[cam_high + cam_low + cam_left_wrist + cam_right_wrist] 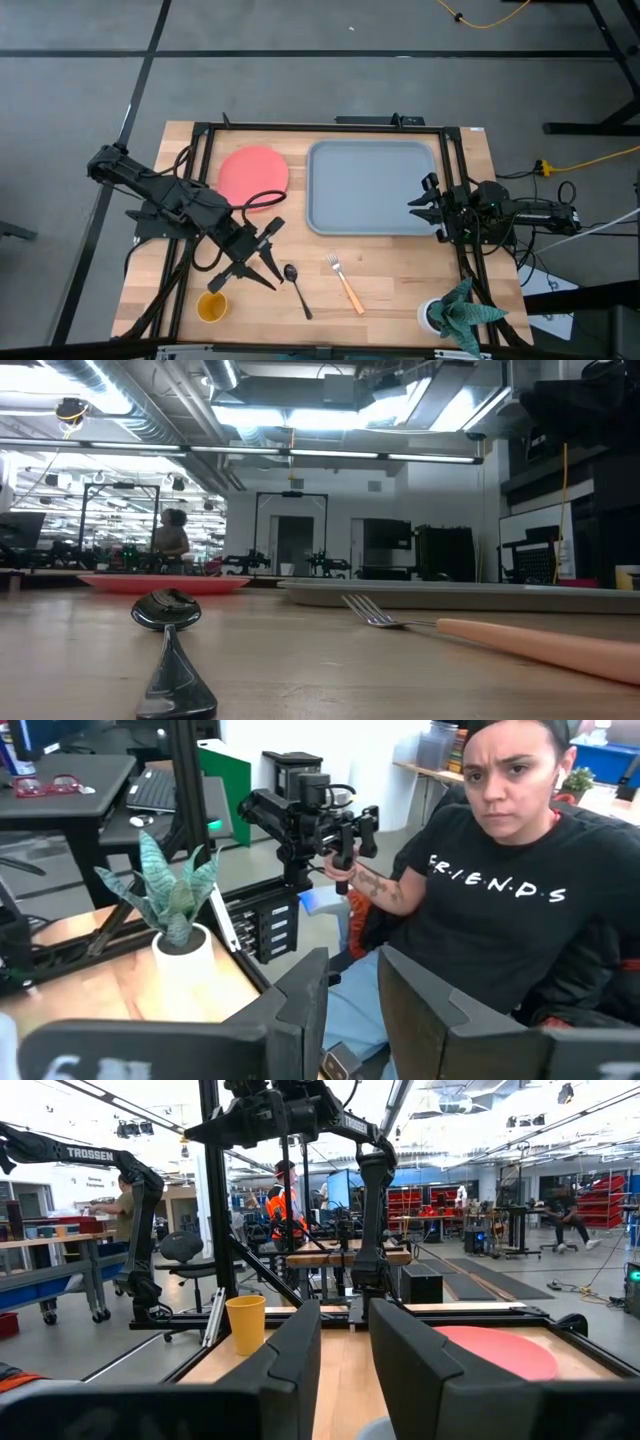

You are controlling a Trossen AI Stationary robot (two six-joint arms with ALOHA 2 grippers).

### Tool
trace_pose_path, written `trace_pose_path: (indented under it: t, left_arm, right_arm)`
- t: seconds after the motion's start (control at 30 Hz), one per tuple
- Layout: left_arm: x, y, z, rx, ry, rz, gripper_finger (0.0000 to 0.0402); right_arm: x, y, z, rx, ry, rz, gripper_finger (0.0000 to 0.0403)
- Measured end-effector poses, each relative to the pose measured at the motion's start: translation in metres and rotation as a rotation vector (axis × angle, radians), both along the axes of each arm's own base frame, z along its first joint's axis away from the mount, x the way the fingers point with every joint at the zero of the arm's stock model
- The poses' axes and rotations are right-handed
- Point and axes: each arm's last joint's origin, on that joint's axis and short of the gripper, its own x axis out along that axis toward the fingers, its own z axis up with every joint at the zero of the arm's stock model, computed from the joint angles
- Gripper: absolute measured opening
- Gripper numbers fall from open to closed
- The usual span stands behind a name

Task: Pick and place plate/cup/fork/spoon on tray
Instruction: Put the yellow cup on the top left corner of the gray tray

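Clock directions read from table centre, high view, 12 at the far edge.

Tray point(372, 187) at 1 o'clock, nothing on it. Plate point(253, 173) at 10–11 o'clock, just beside the tray's left rim, flat on the wood. Spoon point(296, 287) at 7 o'clock, bowl toward the tray. Fork point(343, 280) at 5–6 o'clock, near the spoon but apart, tines toward the tray. Cup point(211, 306) at 8 o'clock, upright, near the front-left corner.

Left gripper point(266, 256) at 8 o'clock, between cup and spoon, above the wood; fingers point(300, 1010) parted by a narrow gap, holding nothing.

Right gripper point(425, 205) at 3 o'clock, over the tray's right rim; fingers point(410, 1350) apart, empty.

Potted plant point(458, 312) at 4–5 o'clock. A seated person point(500, 890) shows in the left wrist view.
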Motion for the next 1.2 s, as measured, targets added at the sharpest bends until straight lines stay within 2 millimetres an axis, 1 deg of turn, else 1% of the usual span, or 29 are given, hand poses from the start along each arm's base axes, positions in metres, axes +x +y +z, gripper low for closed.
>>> trace_pose_path:
  t: [0.3, 0.37, 0.53, 0.67, 0.9, 1.1, 1.2]
  left_arm:
    - [-0.006, -0.012, 0.000, 0.002, -0.006, -0.049, 0.0084]
    - [-0.009, -0.016, 0.000, 0.026, -0.028, -0.080, 0.0084]
    - [-0.017, -0.029, -0.001, 0.085, -0.103, -0.321, 0.0084]
    - [-0.025, -0.038, -0.004, 0.085, -0.081, -0.421, 0.0084]
    - [-0.033, -0.049, -0.012, 0.117, -0.020, -0.477, 0.0084]
    - [-0.028, -0.054, -0.018, 0.135, -0.003, -0.470, 0.0084]
    - [-0.024, -0.057, -0.022, 0.150, 0.009, -0.432, 0.0084]
  right_arm:
    - [0.000, 0.000, 0.000, 0.000, 0.000, 0.000, 0.0094]
    - [0.000, 0.000, 0.000, 0.000, -0.001, 0.000, 0.0094]
    - [0.000, 0.000, 0.000, 0.000, 0.000, 0.000, 0.0094]
    - [0.000, 0.000, 0.000, 0.000, 0.000, 0.000, 0.0094]
    - [0.000, 0.000, 0.000, 0.000, 0.000, 0.000, 0.0094]
    - [0.000, 0.000, 0.000, 0.000, 0.000, -0.001, 0.0094]
    - [0.000, 0.000, 0.000, 0.000, 0.000, -0.001, 0.0094]
